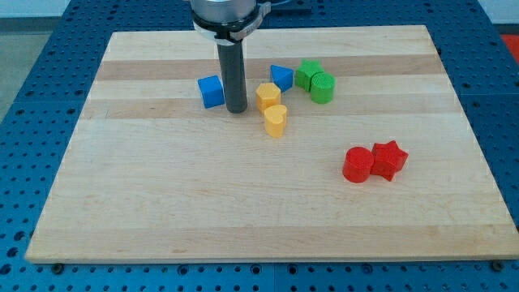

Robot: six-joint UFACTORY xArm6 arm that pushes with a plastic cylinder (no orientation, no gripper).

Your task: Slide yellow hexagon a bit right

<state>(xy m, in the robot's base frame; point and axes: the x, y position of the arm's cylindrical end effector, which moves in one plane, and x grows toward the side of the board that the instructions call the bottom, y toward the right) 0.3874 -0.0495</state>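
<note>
The yellow hexagon lies on the wooden board a little above the middle. My tip rests on the board just left of the hexagon, with a small gap between them. A second yellow block, heart-like in shape, sits right below the hexagon and touches it. A blue cube is close to the left of the rod.
A blue triangular block lies above and right of the hexagon. Two green blocks sit touching each other further right. A red cylinder and a red star lie together at lower right.
</note>
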